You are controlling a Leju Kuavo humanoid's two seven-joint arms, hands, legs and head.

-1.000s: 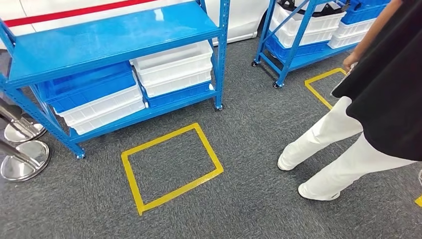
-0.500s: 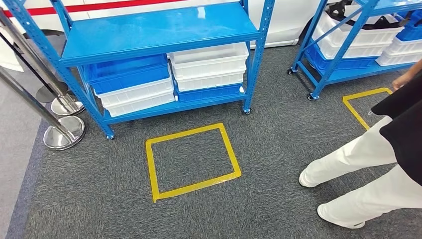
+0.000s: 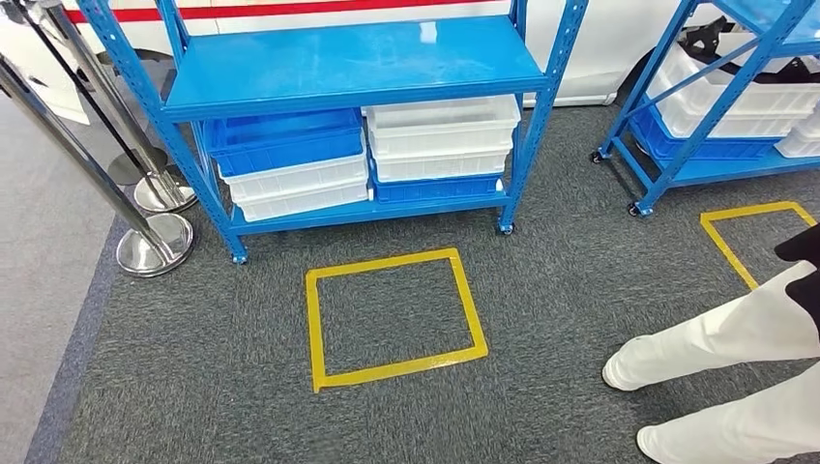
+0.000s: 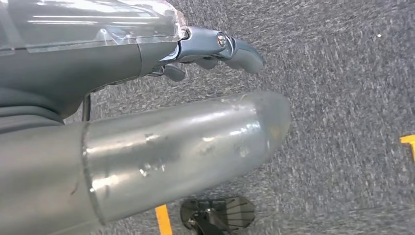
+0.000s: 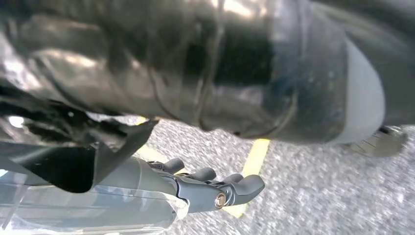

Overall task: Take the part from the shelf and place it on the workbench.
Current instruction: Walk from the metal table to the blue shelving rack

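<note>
ahead, a blue metal shelf rack on small castors [image 3: 367, 68] stands at the far side of the grey carpet floor [image 3: 193, 387], its wide middle board bare and glossy. on its lowest board sit stacked plastic bins: at the left a blue bin [image 3: 282, 141] on top of white bins [image 3: 300, 188], at the right white bins [image 3: 441, 135] on top of a blue one [image 3: 435, 188]. which of these holds the part cannot be told. on the carpet just near of the rack lies a square outline of yellow tape [image 3: 395, 317]. far left stand shiny chrome barrier posts with round bases [image 3: 155, 242]. to the right a second blue rack [image 3: 720, 97] carries more white and blue bins, with another yellow tape outline [image 3: 752, 232] before it. at the near right a person's legs in white trousers and white shoes [image 3: 720, 372] stretch across the carpet, between the robot and that second outline. the left hand [image 4: 215, 49] hangs over the carpet with its dark fingers loosely extended and nothing in it. the right hand [image 5: 215, 188] likewise holds nothing, its fingers apart above a yellow tape line.
</note>
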